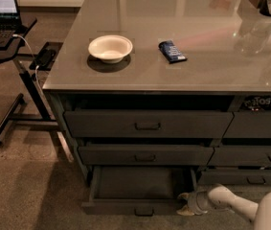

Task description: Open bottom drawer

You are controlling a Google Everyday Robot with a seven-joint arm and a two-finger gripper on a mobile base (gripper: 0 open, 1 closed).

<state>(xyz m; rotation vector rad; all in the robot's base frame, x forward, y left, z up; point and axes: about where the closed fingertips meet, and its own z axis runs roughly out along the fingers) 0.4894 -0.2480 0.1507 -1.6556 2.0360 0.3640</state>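
Observation:
The bottom drawer [125,207] is the lowest, slimmest dark-grey front of the left stack. It stands pulled well out, showing its shallow flat dark inside [142,182]. Its small pull handle [144,212] sits at the middle of the front. My gripper [185,203] reaches in from the lower right on a white arm [231,202] and sits at the drawer's right front corner, beside its right wall.
Two taller drawers [147,124] [145,155] stand slightly out above it. A second drawer stack [250,152] is on the right. On the counter lie a white bowl [110,48] and a blue packet [172,51]. A laptop stand [15,80] stands at the left.

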